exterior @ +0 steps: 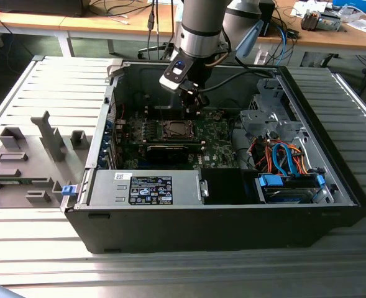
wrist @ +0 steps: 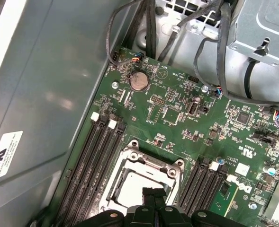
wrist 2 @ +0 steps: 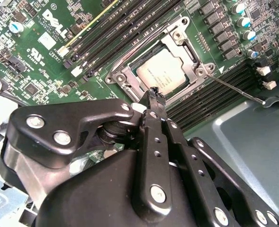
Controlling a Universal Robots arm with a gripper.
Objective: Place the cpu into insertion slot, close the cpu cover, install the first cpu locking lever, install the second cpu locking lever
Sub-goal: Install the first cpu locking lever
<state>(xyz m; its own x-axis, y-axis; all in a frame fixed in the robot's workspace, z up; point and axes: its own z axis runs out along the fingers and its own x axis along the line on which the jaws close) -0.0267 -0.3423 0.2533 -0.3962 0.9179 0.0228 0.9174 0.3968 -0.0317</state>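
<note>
The tool (wrist 2: pixel 154 94) has its two black fingers pressed together with nothing between them. Its tip hangs over the near edge of the cpu cover (wrist 2: pixel 189 45); whether it touches the metal cannot be told. In the first wrist view the shut tip (wrist: pixel 151 193) likewise overlaps the edge of the socket.

The cpu (wrist 2: pixel 164 71) lies flat in its seat, its silver-grey top showing through the cut-out of the cover, which lies down around it. A thin wire locking lever (wrist 2: pixel 238 90) runs slanting away from one corner of the cover, across the black memory slots (wrist 2: pixel 215 94), with its hooked end out past the board's edge.

In the upper middle of the exterior view the tool (exterior: pixel 193 102) points down just above the insertion slot (exterior: pixel 174 130), which sits on the green motherboard (exterior: pixel 217 133) inside the open computer case (exterior: pixel 232 230). The case lies on a slatted metal counter (exterior: pixel 40 248), with grey fixtures (exterior: pixel 21 161) at the exterior view's left.
</note>
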